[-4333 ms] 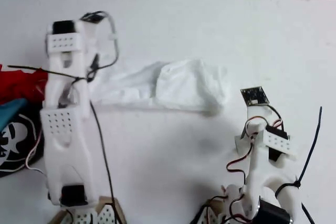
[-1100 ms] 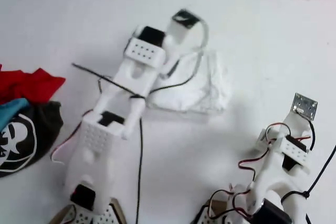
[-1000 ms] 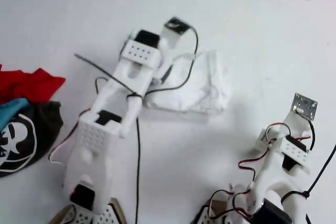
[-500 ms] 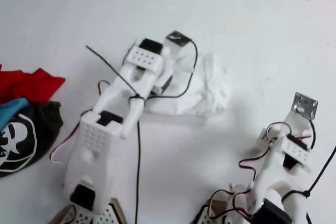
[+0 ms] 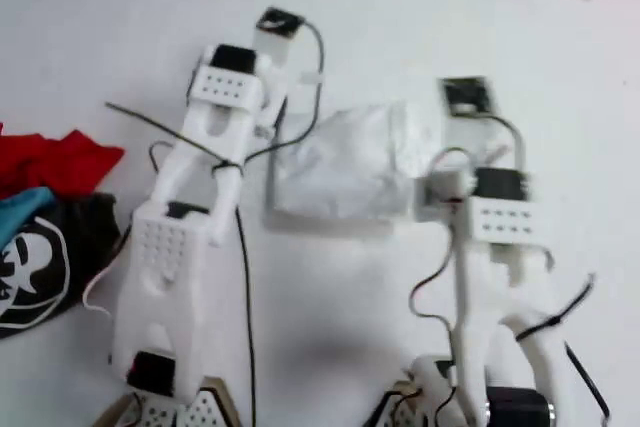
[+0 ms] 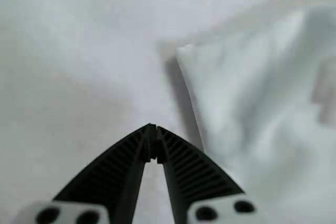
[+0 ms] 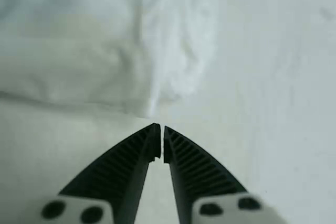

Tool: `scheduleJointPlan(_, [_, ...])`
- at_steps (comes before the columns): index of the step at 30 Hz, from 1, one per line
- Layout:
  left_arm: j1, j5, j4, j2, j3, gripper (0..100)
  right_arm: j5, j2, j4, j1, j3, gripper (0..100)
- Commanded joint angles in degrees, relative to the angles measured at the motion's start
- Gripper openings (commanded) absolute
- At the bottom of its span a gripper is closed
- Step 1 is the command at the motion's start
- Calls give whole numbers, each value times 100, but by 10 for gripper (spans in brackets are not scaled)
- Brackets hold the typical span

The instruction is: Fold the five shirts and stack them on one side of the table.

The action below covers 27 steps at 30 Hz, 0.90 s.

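Overhead, left arm has backed off the folded white cloth shirt point(image 5: 345, 162) on the white table point(image 5: 540, 37); right arm has reached its other side. Left wrist: left gripper point(image 6: 153, 150) pinched closed, empty, beside its corner. Right wrist: right gripper point(image 7: 159, 145) likewise; stacking seems next.

Closed right gripper point(image 7: 157, 142) beside white shirt point(image 7: 79, 51)

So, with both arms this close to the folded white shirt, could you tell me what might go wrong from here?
1. The left claw and right claw are both shut beside the white shirt; nudging it could undo the fold.
2. The left arm's black cable hangs over the shirt's edge and might snag the cloth.
3. The arms flank the shirt closely, so they could bump each other.
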State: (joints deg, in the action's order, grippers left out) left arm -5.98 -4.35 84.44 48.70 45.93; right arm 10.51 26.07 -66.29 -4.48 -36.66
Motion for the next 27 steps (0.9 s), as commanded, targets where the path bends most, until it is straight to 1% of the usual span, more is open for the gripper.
scheduleJointPlan(1, [35,185,-246,53,215,31,-53,101,338,-655,237,20])
scheduleJointPlan(3, [44,343,-308,62,224,31,-53,84,532,-778,237,20])
scheduleJointPlan(6, [35,360,-290,79,321,31,-18,-303,804,-752,220,20])
scheduleJointPlan(13, [88,378,185,97,673,31,0,-2237,1367,-303,378,20])
scheduleJointPlan(18, [88,378,651,105,1015,31,9,-2888,1341,365,853,20])
scheduleJointPlan(20, [88,378,818,105,1130,31,229,-2905,1314,514,985,20])
scheduleJointPlan(23, [88,369,976,105,1253,31,580,-2905,1068,541,1187,20])
scheduleJointPlan(27, [88,360,1125,79,1270,31,615,-2897,637,523,1530,20])
